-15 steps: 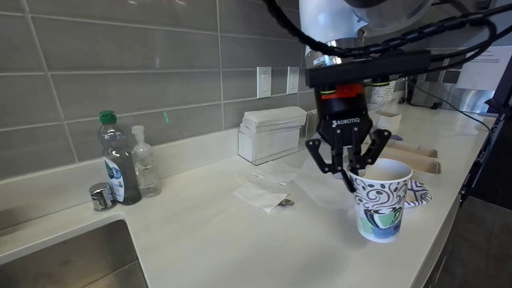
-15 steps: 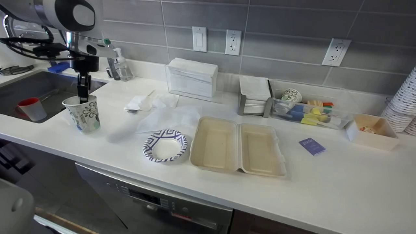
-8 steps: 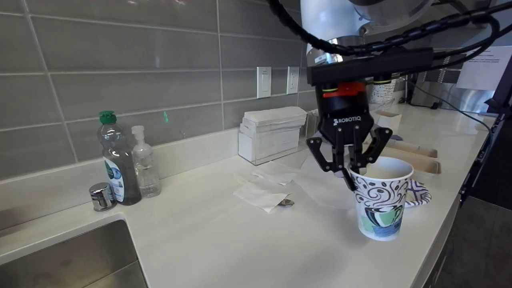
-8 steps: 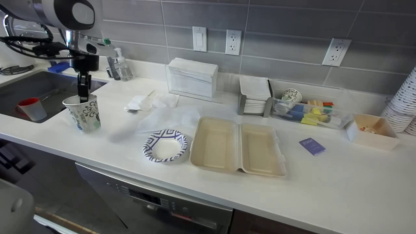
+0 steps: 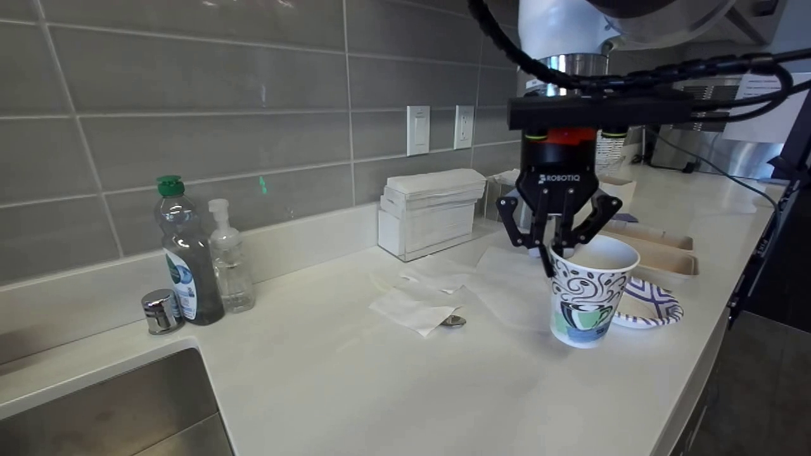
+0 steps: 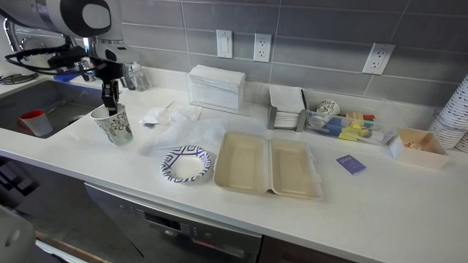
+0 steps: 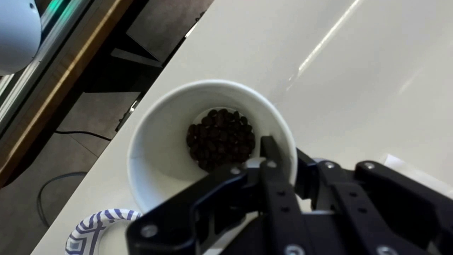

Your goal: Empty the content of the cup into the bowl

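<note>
My gripper (image 5: 555, 258) is shut on the near-wall-side rim of the white paper cup (image 5: 589, 297), one finger inside and one outside. The cup also shows in an exterior view (image 6: 116, 128), slightly tilted; it seems to hang just above the counter. In the wrist view the gripper (image 7: 285, 154) pinches the cup's wall (image 7: 159, 159), and dark beans (image 7: 221, 138) lie on the cup's bottom. The bowl (image 6: 169, 164), white with a blue patterned rim, sits on the counter a short way from the cup. It is partly hidden behind the cup in an exterior view (image 5: 666, 310).
An open pale takeout container (image 6: 241, 164) lies beside the bowl. Crumpled napkins (image 6: 197, 133) and a spoon (image 5: 453, 321) lie between cup and wall. The sink (image 5: 127, 411), a green-capped bottle (image 5: 184, 272) and a napkin holder (image 5: 431, 215) are nearby. The counter's front edge is close.
In the last half second my gripper has carried the cup toward the bowl, and the cup has tilted slightly. Before that it barely moved. The bowl has stayed in place.
</note>
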{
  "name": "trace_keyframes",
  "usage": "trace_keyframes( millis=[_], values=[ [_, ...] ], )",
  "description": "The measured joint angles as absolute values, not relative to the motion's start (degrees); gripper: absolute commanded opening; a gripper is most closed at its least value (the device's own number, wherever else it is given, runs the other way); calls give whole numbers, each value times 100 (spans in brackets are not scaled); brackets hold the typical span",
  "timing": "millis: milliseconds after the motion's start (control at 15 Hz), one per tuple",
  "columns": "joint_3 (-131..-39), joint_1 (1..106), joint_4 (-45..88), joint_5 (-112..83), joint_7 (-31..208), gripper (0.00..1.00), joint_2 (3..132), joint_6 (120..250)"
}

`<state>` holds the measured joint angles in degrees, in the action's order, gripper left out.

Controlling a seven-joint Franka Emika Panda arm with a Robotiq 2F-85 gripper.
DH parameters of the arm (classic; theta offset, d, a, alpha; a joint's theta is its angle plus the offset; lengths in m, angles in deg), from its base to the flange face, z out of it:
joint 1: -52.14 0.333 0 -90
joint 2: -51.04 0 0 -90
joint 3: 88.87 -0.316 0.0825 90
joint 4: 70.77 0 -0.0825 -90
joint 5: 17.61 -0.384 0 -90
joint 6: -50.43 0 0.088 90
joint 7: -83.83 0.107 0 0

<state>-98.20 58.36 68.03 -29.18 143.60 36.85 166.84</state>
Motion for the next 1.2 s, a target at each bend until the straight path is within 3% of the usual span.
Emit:
trace_keyframes(
  millis=[733, 1200],
  values=[
    [-10088, 5263, 7824, -2323, 16201, 2, 2172, 17232],
    [-10142, 4712, 7773, -1592, 17160, 2, 1883, 16567]
  ],
)
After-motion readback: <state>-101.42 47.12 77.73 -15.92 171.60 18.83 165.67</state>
